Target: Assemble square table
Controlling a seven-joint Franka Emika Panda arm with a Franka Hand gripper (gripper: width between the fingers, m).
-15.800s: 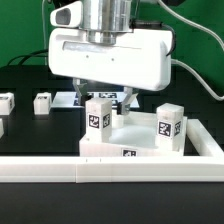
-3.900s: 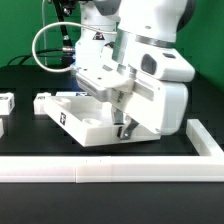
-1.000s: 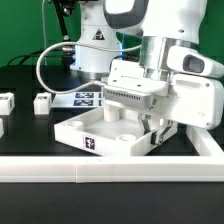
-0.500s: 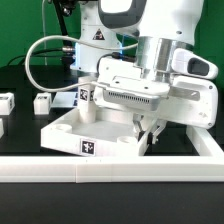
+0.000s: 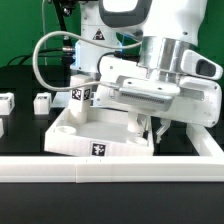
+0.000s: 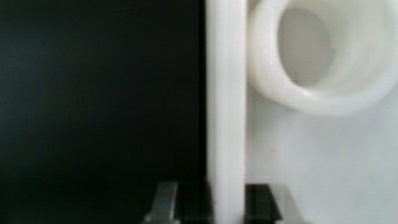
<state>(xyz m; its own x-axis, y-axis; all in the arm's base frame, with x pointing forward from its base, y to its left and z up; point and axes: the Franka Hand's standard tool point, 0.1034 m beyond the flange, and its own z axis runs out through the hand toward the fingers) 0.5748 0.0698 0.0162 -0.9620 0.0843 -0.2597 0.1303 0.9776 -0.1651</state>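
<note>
The gripper (image 5: 152,128) pinches the raised rim of the square table (image 5: 72,140), which sits just behind the long white border rail (image 5: 110,172), one tagged leg (image 5: 80,97) upright on a corner away from that rail.

This looks like a robotics lab. A white robot arm (image 5: 150,30) trailing a looped grey cable (image 5: 37,60) stands over a black table (image 5: 20,135) edged by a white rail (image 5: 100,172). Behind the gripper (image 5: 152,133) hangs a plain green backdrop (image 5: 15,25), and beside it black-and-white tags (image 5: 81,96) mark white plastic pieces (image 5: 70,140).
</note>
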